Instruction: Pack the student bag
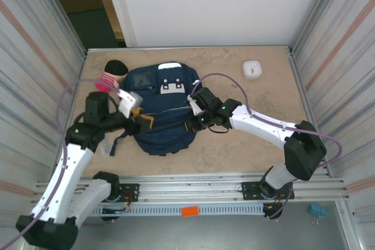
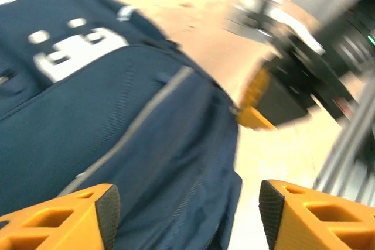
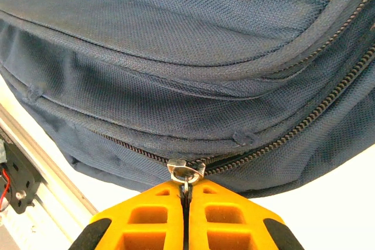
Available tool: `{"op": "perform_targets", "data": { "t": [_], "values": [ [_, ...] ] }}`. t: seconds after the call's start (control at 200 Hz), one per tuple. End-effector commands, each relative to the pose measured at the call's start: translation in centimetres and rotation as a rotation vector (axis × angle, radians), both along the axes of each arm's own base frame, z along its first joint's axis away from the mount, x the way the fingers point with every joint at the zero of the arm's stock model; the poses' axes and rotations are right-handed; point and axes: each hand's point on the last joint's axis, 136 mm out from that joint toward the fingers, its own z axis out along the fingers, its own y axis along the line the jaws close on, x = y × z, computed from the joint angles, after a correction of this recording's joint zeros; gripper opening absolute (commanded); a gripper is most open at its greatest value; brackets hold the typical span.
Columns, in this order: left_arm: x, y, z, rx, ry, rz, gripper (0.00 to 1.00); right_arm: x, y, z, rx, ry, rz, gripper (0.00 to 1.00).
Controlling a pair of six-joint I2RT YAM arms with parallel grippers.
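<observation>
The student bag (image 1: 161, 109), navy blue with a white patch, lies flat in the middle of the table. My right gripper (image 3: 186, 191) is shut on the metal zip pull (image 3: 186, 171) of the bag (image 3: 176, 74), whose zip gapes a little to the right of the slider. From above, that gripper (image 1: 191, 121) sits at the bag's right edge. At the bag's left edge my left gripper (image 1: 142, 122) stands open. Its orange fingers (image 2: 88, 218) straddle the blue fabric (image 2: 117, 121) without holding it, in a motion-blurred view.
A small doll with a black hat and pink body (image 1: 111, 74) lies by the bag's far left corner. A white round object (image 1: 252, 69) sits at the back right. Corrugated walls close both sides, and a metal rail (image 1: 199, 182) runs along the near edge.
</observation>
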Motion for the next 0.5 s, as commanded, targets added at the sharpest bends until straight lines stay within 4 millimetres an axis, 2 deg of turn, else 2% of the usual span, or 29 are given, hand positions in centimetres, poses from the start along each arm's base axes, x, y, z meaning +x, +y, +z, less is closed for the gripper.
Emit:
{"op": "perform_targets", "data": {
  "t": [0.0,0.085,0.205,0.381,0.496],
  "values": [
    [-1.0,-1.6,-2.0,0.187,-0.254,-0.214,0.68,-0.5,0.9,2.1,0.063,-0.017,0.02,0.0],
    [-0.8,-2.7,-3.4,0.254,-0.304,-0.272,0.69,-0.5,1.0,2.1,0.066,-0.021,0.022,0.0],
    [0.6,-3.6,-5.5,0.354,-0.34,-0.312,0.71,-0.7,1.1,1.9,0.069,-0.02,0.027,0.0],
    [2.7,-5.8,-6.6,0.372,-0.392,-0.367,0.69,-0.9,1.3,2.0,0.072,-0.021,0.033,0.0],
    [3.2,-7.3,-7.7,0.371,-0.381,-0.419,0.66,-0.8,1.4,2.0,0.076,-0.025,0.034,0.0]
  ]
}}
